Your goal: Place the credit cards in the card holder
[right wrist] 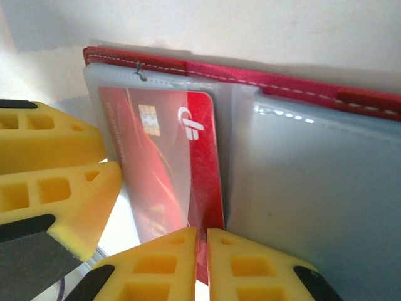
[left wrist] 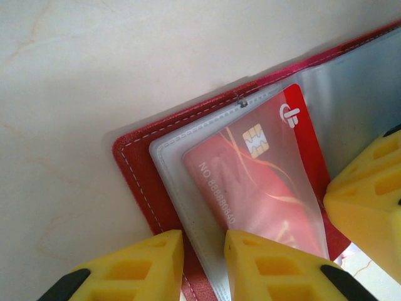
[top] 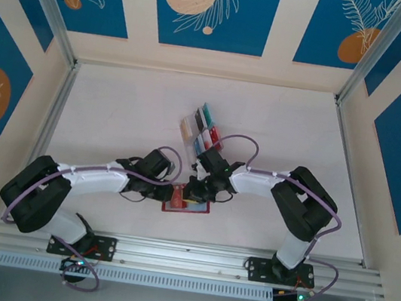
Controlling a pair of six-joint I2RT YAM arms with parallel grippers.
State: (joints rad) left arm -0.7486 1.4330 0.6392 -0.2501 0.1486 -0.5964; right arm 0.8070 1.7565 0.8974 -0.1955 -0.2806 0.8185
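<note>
Card holder (left wrist: 135,172) lay open and flat on the table (top: 113,121), between the two grippers. The other credit cards (top: 206,117) stood grouped well beyond its far edge.

Handling, our judgement:
- Holder looked light and floppy at the fold, with a soft, slick clear sleeve (left wrist: 168,169). It would likely skate unless pinned. Best hold is the outer cover edge, away from the slot mouth.
- Red card (left wrist: 250,188) looked thin, stiff and slippery. Best taken by whichever end sits outside the sleeve.

Left gripper (left wrist: 203,251) sat at the holder's outer edge.
- Fingers stood a narrow gap apart, with the cover and sleeve edge running through that gap.
- We could not tell whether it was pinching or only pressing down.

Right gripper (right wrist: 202,241) sat at the holder's middle, beside the fold.
- Jaws were almost closed, with a sliver of red between them, seemingly the red card's trailing end.
- The card sat mostly inside the sleeve on the left gripper's side, its chip showing through the plastic.
</note>
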